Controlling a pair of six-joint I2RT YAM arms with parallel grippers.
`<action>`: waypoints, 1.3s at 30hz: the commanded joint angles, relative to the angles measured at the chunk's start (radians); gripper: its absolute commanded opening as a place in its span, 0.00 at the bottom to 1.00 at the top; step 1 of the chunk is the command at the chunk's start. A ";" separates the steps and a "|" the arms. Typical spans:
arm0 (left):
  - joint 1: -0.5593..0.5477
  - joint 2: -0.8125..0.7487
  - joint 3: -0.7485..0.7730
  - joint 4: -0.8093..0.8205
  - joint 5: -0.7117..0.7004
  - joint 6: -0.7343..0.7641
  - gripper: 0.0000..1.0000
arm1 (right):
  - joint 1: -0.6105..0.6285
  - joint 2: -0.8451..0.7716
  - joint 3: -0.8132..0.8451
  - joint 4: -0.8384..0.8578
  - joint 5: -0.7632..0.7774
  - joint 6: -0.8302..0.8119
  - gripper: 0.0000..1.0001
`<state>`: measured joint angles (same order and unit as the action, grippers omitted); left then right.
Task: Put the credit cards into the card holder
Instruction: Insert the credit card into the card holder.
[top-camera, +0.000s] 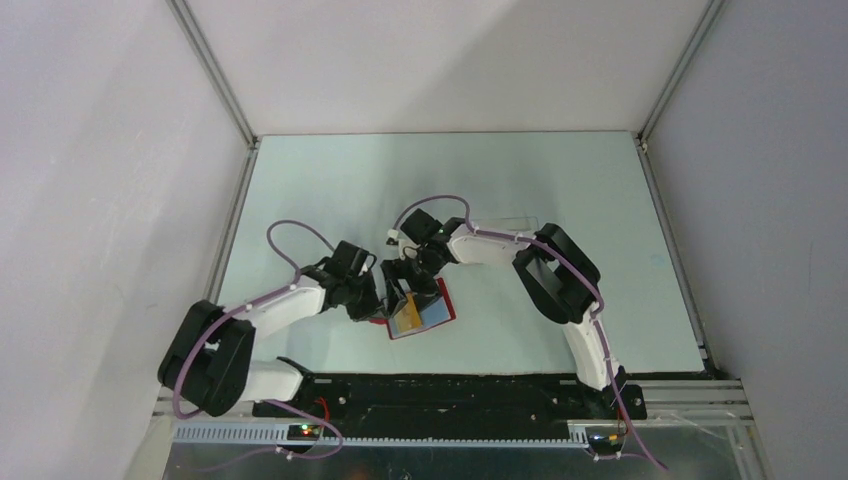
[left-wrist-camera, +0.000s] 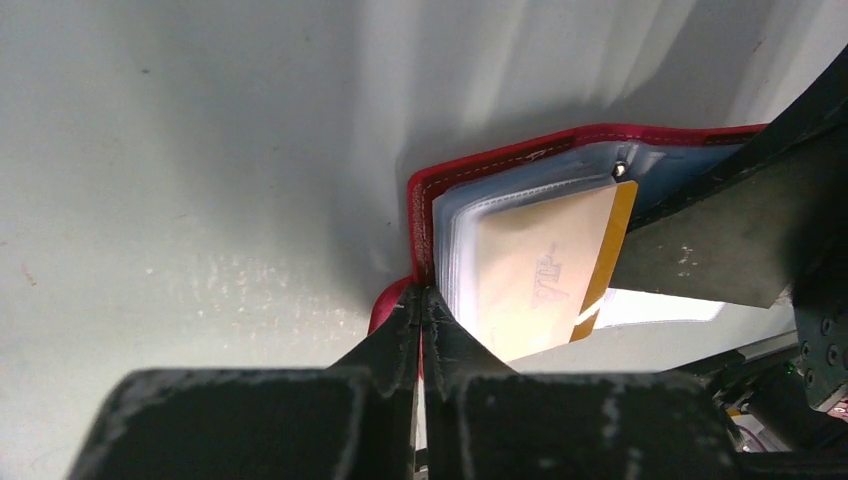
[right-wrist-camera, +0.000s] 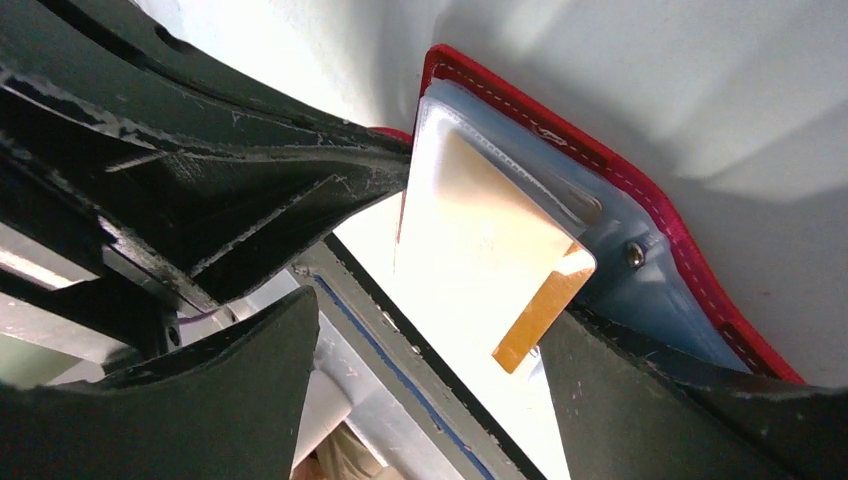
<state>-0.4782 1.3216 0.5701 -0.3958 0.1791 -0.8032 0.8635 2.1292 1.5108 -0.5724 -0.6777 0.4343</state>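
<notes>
The red card holder (top-camera: 443, 296) lies open near the table's front middle, its blue-grey inside (top-camera: 434, 313) facing up. My left gripper (left-wrist-camera: 422, 300) is shut on the holder's red edge (left-wrist-camera: 480, 165), pinching it at the corner. One orange-tan credit card (left-wrist-camera: 540, 270) sits mostly inside a clear sleeve, and its orange end (right-wrist-camera: 540, 310) sticks out. My right gripper (right-wrist-camera: 430, 370) stands open just in front of that card, one finger (right-wrist-camera: 640, 400) right beside the protruding end and that end between the jaws. In the top view the card (top-camera: 407, 318) shows orange on the holder.
Both arms meet over the holder, the left gripper (top-camera: 383, 300) and the right gripper (top-camera: 412, 280) close together. A faint clear plastic box (top-camera: 515, 224) lies behind the right forearm. The black base rail (top-camera: 450, 395) runs along the near edge.
</notes>
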 joint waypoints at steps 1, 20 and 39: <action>0.021 -0.095 -0.010 0.041 -0.016 0.032 0.04 | 0.039 -0.059 -0.001 0.007 0.018 -0.028 0.83; 0.024 0.017 0.251 -0.082 -0.102 0.292 0.51 | 0.005 -0.138 -0.069 -0.019 0.112 0.031 0.89; 0.056 0.138 0.276 -0.006 0.103 0.333 0.53 | 0.001 -0.214 -0.115 -0.025 0.090 0.072 0.86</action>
<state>-0.4152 1.4029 0.7933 -0.4805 0.1490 -0.5144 0.8776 2.0720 1.4647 -0.6132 -0.6140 0.4808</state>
